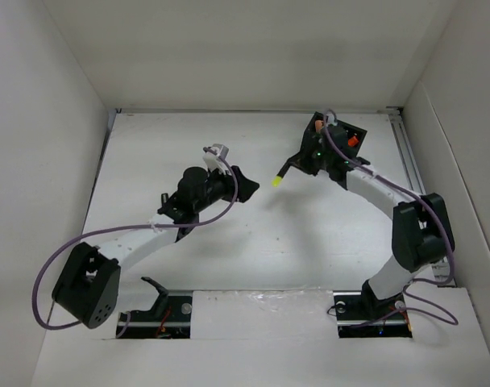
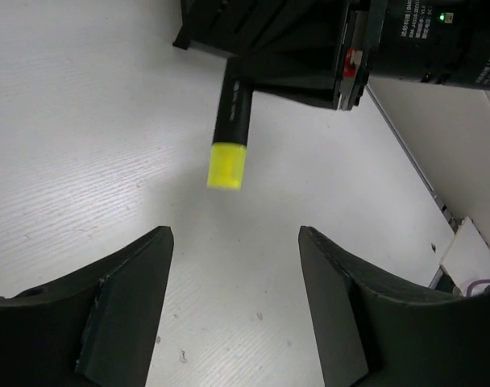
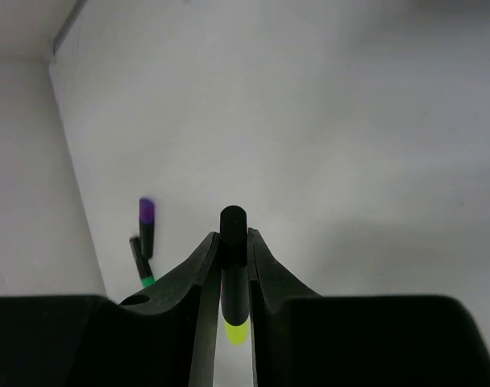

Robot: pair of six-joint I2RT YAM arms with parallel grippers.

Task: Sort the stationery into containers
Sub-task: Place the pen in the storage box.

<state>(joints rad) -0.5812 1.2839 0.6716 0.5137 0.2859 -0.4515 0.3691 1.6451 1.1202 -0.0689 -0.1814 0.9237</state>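
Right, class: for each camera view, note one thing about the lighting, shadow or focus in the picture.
Top external: soft, even light, with only faint shadows on the table. Left wrist: the yellow-ended marker is slightly blurred, the table is brightest near its tip, and the left fingers are dark. Right wrist: the right fingers are near-black silhouettes around that marker, and the purple-ended marker behind looks soft.
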